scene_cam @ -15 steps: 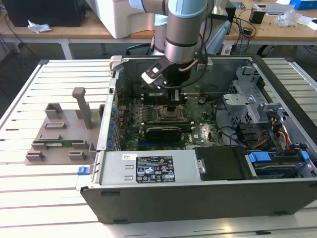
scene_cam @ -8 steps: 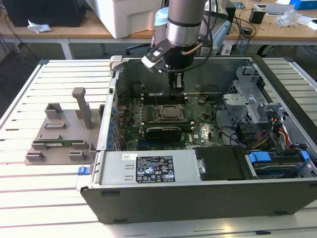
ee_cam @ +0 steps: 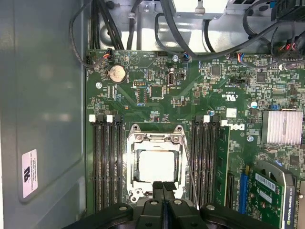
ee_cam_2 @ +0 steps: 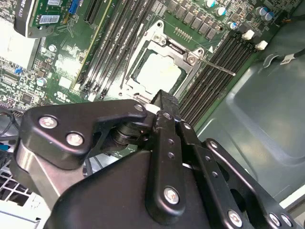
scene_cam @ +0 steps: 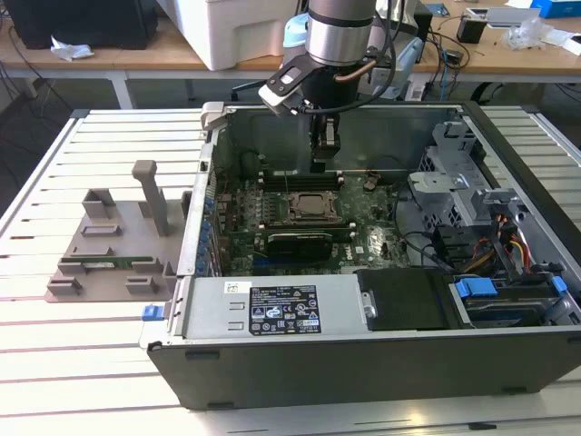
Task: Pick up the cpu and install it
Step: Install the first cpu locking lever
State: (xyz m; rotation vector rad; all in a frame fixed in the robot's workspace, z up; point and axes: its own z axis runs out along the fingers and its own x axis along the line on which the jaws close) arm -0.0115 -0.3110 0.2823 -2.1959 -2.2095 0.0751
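The cpu (ee_cam: 156, 166) sits flat in the black socket (ee_cam: 131, 162) near the middle of the motherboard (ee_cam: 157, 86), pale metal top facing up; the second wrist view shows it there too (ee_cam_2: 159, 71). Rows of dark memory slots (ee_cam: 106, 162) flank the socket on both sides. The gripper (ee_cam: 162, 185) hangs over the socket's edge, jaws pressed together with nothing between them, clear of the chip. In the exterior view the gripper (scene_cam: 324, 162) reaches down into the open computer case (scene_cam: 381, 363) above the socket's far side. On the slatted table (scene_cam: 82, 354), at the exterior view's left, a grey fixture (scene_cam: 118, 241) holds a green memory stick (scene_cam: 102, 264).
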